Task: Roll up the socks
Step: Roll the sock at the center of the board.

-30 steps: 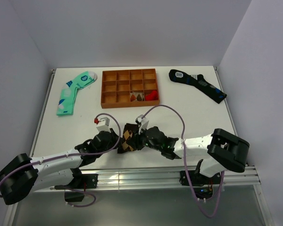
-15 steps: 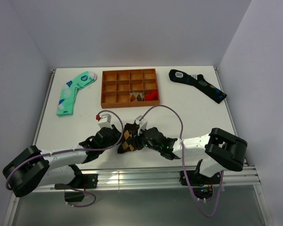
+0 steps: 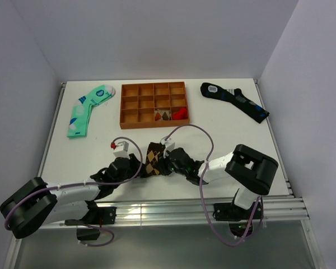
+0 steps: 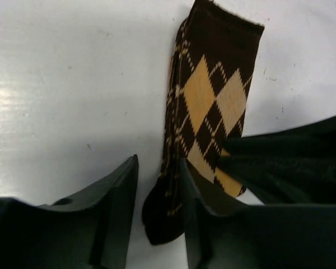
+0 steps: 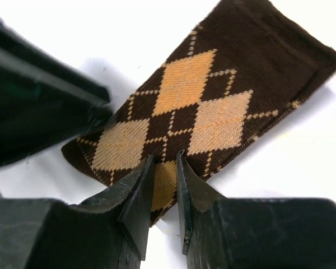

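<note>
From above, the socks [image 3: 153, 158] lie folded just on the near side of the tray [image 3: 154, 105], between the left gripper [image 3: 135, 165] and the right gripper [image 3: 167, 162]. Left wrist: fingers apart, loosely straddling the socks' dark end. Right wrist: fingers nearly together, straddling the socks' edge.

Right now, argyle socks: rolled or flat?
Flat, not rolled: the socks lie layered on the table, diamonds and cuff showing, no coil.
</note>
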Tool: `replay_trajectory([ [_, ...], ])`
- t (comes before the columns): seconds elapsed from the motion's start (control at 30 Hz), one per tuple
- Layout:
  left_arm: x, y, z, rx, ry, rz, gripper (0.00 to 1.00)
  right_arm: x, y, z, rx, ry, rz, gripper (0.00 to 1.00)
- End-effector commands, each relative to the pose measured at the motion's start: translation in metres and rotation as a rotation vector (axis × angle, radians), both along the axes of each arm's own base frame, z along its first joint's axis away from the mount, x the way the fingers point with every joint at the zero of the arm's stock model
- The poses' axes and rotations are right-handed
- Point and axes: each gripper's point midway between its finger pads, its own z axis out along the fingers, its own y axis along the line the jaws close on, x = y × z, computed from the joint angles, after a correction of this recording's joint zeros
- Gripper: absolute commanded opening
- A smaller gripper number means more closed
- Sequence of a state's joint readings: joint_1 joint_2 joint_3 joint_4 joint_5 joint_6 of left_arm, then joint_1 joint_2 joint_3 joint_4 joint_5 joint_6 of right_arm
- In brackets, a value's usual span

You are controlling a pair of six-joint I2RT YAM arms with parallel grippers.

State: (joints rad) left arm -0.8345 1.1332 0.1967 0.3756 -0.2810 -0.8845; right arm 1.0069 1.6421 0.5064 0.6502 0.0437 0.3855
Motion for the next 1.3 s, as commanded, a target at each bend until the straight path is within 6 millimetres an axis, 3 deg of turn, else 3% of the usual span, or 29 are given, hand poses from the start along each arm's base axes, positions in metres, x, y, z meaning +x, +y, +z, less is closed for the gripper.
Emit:
replay_trajectory([
  [0.0,-0.003,-0.009,0.014,-0.089,-0.049,-0.027,0.44,0.006,-0.01,-0.014,-0.068,0.044,-0.023,0.3],
  [0.13,-0.01,-0.008,0.012,-0.106,-0.066,-0.037,0.54,0.01,-0.008,-0.008,-0.048,0.068,0.01,0.3],
  [0.37,-0.018,-0.004,0.016,-0.131,-0.122,-0.044,0.61,0.009,-0.007,-0.007,-0.058,0.089,0.054,0.29],
  [0.6,-0.02,-0.008,0.015,-0.092,-0.139,-0.058,0.57,0.004,-0.003,-0.002,-0.05,0.125,0.129,0.27],
  [0.87,-0.02,-0.011,0.005,-0.047,-0.115,-0.062,0.54,0.013,-0.007,0.003,-0.101,0.141,0.146,0.27],
  [1.27,-0.028,-0.035,0.028,-0.13,-0.118,-0.2,0.64,0.037,-0.021,0.012,-0.097,0.164,0.142,0.25],
])
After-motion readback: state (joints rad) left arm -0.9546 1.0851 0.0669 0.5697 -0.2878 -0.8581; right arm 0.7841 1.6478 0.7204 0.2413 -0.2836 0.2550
